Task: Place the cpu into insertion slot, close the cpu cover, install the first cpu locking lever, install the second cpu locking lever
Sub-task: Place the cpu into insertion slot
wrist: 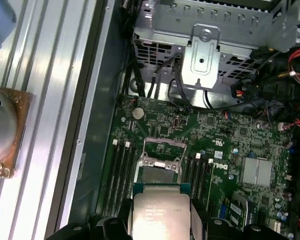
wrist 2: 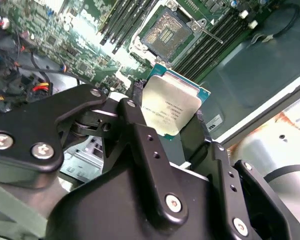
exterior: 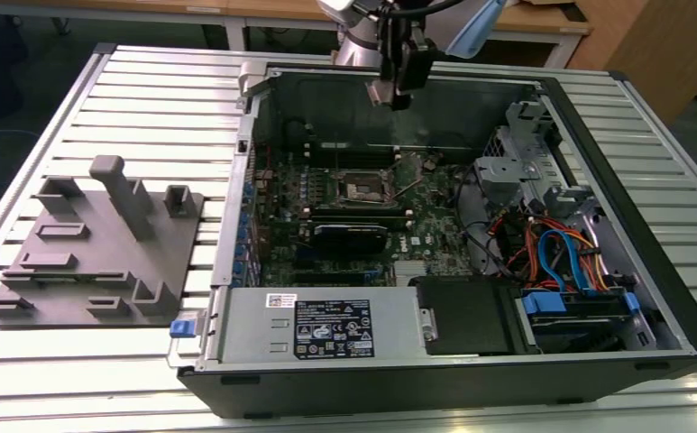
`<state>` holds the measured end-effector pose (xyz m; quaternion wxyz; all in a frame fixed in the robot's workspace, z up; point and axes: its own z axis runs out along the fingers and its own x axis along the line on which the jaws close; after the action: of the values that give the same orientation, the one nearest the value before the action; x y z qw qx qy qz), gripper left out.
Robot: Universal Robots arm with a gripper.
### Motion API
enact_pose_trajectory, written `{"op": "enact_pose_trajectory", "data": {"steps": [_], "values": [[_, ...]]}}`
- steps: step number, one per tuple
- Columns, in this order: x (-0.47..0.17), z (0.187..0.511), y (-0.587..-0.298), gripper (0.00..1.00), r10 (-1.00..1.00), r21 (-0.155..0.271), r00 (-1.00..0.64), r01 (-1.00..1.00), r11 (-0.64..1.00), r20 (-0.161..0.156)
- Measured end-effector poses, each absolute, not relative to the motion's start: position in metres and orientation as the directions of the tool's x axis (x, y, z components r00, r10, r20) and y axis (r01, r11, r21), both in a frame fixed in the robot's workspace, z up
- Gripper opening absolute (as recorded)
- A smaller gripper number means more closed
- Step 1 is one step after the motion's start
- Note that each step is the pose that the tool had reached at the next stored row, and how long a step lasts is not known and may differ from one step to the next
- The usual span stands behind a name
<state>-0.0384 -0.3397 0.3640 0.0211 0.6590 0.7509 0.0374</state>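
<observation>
Gripper (wrist 2: 166, 120) fingers (wrist 2: 135, 125), black and closed in from two sides, pinch the cpu (wrist 2: 171, 102) by its opposite edges, so that its dull silver top faces the camera in both wrist views and its green rim shows beyond the metal. Held this way, the chip hangs in the air above the board and touches nothing but the fingers. Beyond it lies the insertion slot (wrist 2: 166, 30), its dark centre bare and nothing seated in it. In the first wrist view the cpu cover (wrist: 161, 150) seems to be swung up at the slot's far edge, though its exact angle is hard to judge. Long black memory slots (wrist: 121, 170) run on either side of the socket on the green board (wrist: 225, 145). In the exterior view the arm hangs over the far wall of the open computer case (exterior: 637, 298), above the board. A grey drive cage (wrist: 205, 55) and red and blue cables (exterior: 559, 257) sit towards the exterior view's right, and the power-supply box (exterior: 312, 329) lies along the near side. The case rests on a slatted table (exterior: 143, 99), with a grey fixture (exterior: 96, 257) well apart at the exterior view's left.
</observation>
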Motion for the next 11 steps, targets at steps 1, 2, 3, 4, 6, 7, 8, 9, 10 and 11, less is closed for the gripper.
{"op": "enact_pose_trajectory", "data": {"steps": [1,2,3,4,6,7,8,9,10,11], "values": [[-0.0384,0.3634,-0.3397,0.54,0.993,0.084,-0.115,0.99,0.114,0.018],[-0.0385,0.3628,-0.3397,0.54,0.995,0.084,-0.103,0.991,0.101,0.018],[-0.0384,0.3621,-0.3397,0.54,0.995,0.084,-0.095,0.992,0.093,0.018],[-0.0385,0.3613,-0.3397,0.54,0.996,0.084,-0.089,0.993,0.087,0.018],[-0.0385,0.3598,-0.3397,0.54,0.997,0.084,-0.077,0.994,0.076,0.018],[-0.0385,0.3594,-0.3397,0.54,0.997,0.084,-0.073,0.994,0.072,0.018],[-0.0385,0.3592,-0.3397,0.54,0.997,0.084,-0.072,0.994,0.07,0.017],[-0.0385,0.3592,-0.3397,0.54,0.997,0.084,-0.071,0.994,0.07,0.017],[-0.0385,0.3589,-0.3397,0.54,0.997,0.084,-0.071,0.994,0.069,0.018],[-0.0385,0.3587,-0.3397,0.54,0.997,0.084,-0.07,0.994,0.068,0.018]]}}
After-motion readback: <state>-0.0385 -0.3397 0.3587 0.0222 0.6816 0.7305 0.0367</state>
